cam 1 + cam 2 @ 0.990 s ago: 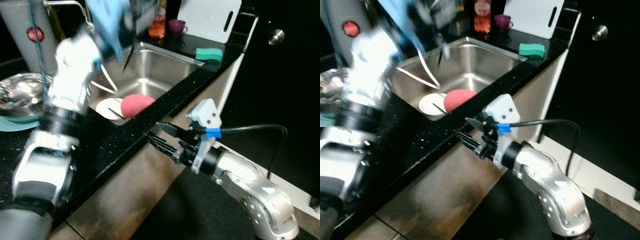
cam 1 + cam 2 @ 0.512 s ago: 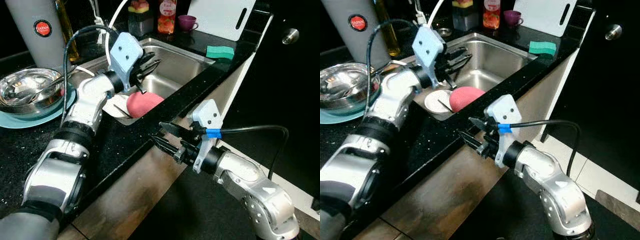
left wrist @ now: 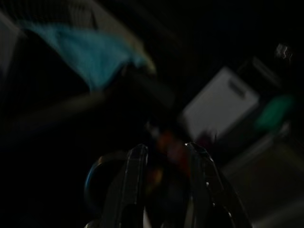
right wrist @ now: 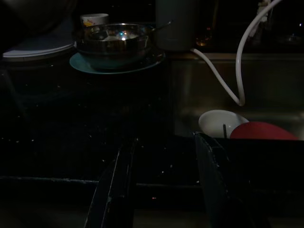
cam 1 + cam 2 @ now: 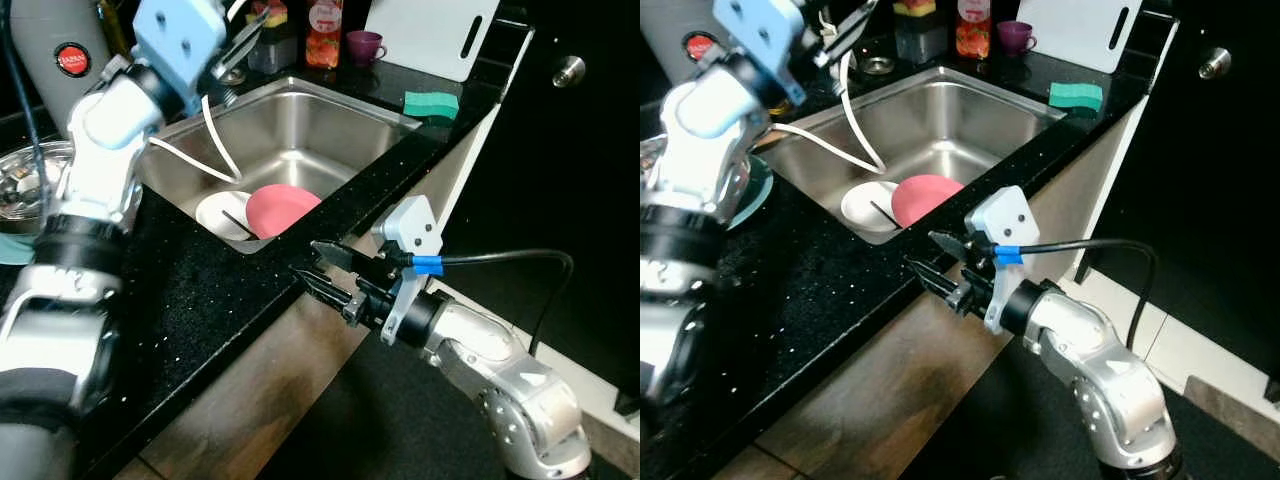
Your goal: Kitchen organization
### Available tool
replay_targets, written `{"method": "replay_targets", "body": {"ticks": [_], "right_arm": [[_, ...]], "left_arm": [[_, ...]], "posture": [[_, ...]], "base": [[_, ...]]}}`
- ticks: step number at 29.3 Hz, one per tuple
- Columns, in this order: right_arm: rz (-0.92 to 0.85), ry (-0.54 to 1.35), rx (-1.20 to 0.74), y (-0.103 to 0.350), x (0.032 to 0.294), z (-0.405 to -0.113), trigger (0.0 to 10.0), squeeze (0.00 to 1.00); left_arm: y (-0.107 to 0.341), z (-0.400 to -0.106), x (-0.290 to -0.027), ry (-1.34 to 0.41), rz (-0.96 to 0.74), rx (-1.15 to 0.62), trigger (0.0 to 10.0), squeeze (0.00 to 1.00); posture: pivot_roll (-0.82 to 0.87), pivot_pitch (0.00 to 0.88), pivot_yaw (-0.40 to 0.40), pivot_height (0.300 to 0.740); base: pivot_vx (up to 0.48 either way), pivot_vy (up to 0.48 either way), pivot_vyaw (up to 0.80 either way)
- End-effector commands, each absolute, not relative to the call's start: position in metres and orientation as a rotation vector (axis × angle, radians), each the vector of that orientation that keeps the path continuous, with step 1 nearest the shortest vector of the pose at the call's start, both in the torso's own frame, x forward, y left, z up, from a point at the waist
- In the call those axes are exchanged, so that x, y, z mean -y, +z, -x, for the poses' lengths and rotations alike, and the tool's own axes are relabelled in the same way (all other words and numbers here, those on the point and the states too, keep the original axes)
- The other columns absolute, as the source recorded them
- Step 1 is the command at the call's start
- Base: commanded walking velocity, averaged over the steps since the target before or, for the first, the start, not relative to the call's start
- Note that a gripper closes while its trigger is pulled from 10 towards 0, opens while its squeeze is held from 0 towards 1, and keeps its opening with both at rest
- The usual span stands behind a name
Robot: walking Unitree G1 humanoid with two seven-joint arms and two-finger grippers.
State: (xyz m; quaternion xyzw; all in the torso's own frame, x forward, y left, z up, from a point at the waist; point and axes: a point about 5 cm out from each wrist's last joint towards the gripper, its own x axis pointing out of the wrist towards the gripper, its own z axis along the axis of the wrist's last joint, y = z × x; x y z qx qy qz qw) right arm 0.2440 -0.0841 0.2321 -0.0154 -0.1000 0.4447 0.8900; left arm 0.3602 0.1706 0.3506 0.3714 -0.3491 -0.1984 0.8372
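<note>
Nearest, in the lower middle of the frame, the right tool [image 5: 322, 268] hangs just in front of the counter [image 5: 200, 300] edge with its two black fingers spread apart and nothing between them; the right wrist view looks between those fingers across the dark counter toward the sink. Just past the edge, the steel sink [image 5: 330, 130] holds a pink bowl [image 5: 280, 208] lying upside down against a small white dish [image 5: 220, 215], with a dark utensil between them and a white hose [image 5: 215, 150] curling down beside. At the upper left, the left tool [image 5: 235, 45] is raised above the sink's far rim, near the faucet; its fingers look a little parted and empty in the blurred left wrist view. Farther back stand a green sponge [image 5: 431, 103], a white cutting board [image 5: 420, 35], a purple cup [image 5: 360, 45] and a red bottle [image 5: 322, 25]. The job seems to be clearing the sink, so the left tool would do well to come down with its fingers wide, dodge the hose, and take the pink bowl by its rim rather than its rounded back, where the fingers would likely slip. Compared with half a second ago, the left arm has moved level from above the sink toward the upper left, while the right tool has barely moved.
</note>
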Motion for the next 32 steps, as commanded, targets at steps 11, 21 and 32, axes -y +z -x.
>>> {"method": "replay_targets", "body": {"ticks": [11, 21, 32], "right_arm": [[-0.013, 0.978, 0.23, 0.232, 0.08, -0.243, 10.0, 0.0], [-0.025, 0.969, 0.228, 0.232, 0.08, -0.246, 10.0, 0.0], [-0.02, 0.975, 0.222, 0.232, 0.081, -0.247, 10.0, 0.0]], "left_arm": [[0.3, -0.336, -0.164, -0.349, -0.962, 0.612, 10.0, 0.0], [0.269, -0.326, -0.147, -0.38, -0.996, 0.529, 10.0, 0.0], [0.243, -0.335, -0.15, -0.333, -0.997, 0.397, 10.0, 0.0]], "posture": [[0.01, 0.009, -0.008, 0.74], [0.02, 0.011, -0.011, 0.74], [0.01, 0.006, -0.028, 0.74]], "base": [[0.0, 0.0, 0.63], [0.0, 0.0, 0.0], [0.0, 0.0, 0.0]]}}
